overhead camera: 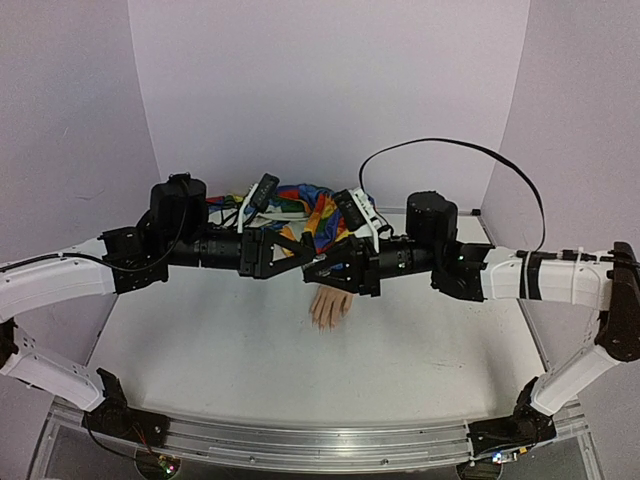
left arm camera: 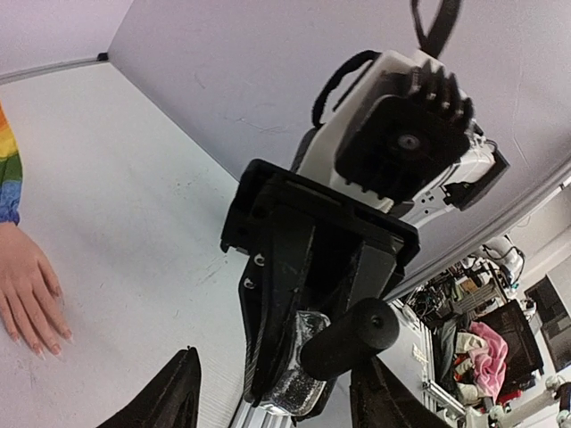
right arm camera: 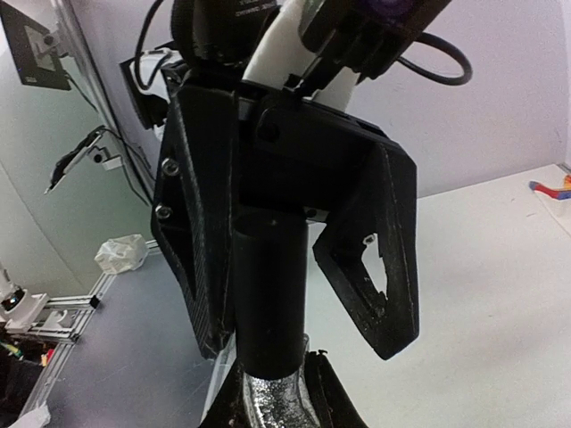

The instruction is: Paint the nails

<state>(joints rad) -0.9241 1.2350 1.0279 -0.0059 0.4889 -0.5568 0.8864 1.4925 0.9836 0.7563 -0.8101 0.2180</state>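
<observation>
2 grippers meeting at 1 small bottle, high above a mannequin hand.

On the left, reaches in level with the left gripper (left arm camera: 278, 401), jaws standing apart and the black cap (left arm camera: 350, 337) between them, not pinched. At the middle, holds the bottle (left arm camera: 299, 379) of dark glittery glass in the air, cap end toward the left arm. On the right, clamps the right gripper (right arm camera: 277, 406) onto that glass body, 1 finger on each side. Underneath, on the white table (overhead camera: 200, 340), lays the mannequin hand (overhead camera: 328, 305) flat, palm down, fingers toward the near edge, with the rainbow-striped sleeve (overhead camera: 312, 205) running back toward the rear wall. Puts the nails (left arm camera: 52, 346) at those fingertips, below the bottle and touched by neither gripper. Small and pinkish in the left wrist view, too tiny to make out from above.
</observation>
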